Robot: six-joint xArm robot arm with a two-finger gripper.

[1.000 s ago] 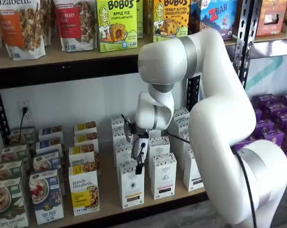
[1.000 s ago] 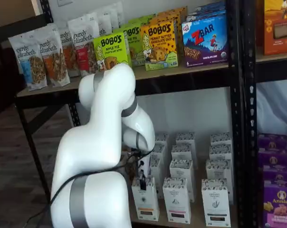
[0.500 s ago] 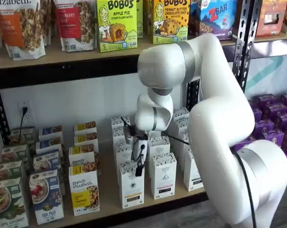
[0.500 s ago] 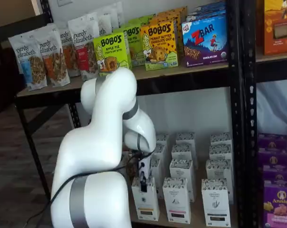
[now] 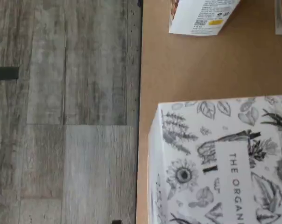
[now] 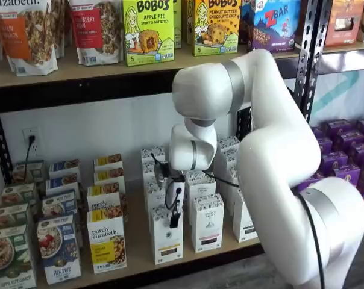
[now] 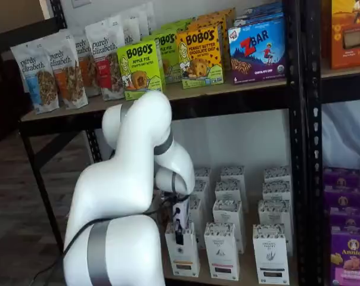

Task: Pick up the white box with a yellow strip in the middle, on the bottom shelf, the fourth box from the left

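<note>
The gripper (image 6: pixel 174 218), a white body ending in black fingers, hangs over the top of the tall narrow white box (image 6: pixel 167 236) with the speckled black-and-white top and a yellow-brown strip low on its front. In both shelf views the fingers read as one dark sliver, so whether they stand apart or closed cannot be told, nor whether they yet touch the carton.

The white box stands at the front edge of the pale tan wooden bottom shelf (image 6: pixel 137 244), the front one of its column, with a similar white carton bearing a dark strip (image 6: pixel 207 223) just beside it and the white-and-yellow granola box (image 6: pixel 107 241) on its other side. In the wrist view its botanical-patterned top (image 5: pixel 220 158) fills much of the picture, beside the shelf's front edge (image 5: pixel 150 60) and the grey plank floor (image 5: pixel 61 112).

The step in hand appears to be the final descent onto the box. The next move likely calls for the fingers to straddle the narrow top squarely and close without nudging the neighbouring carton.

The bulky white arm (image 7: pixel 126 196) hides much of the box's column in a shelf view, and the wrist view cuts the box's top off at the picture's edge.
</note>
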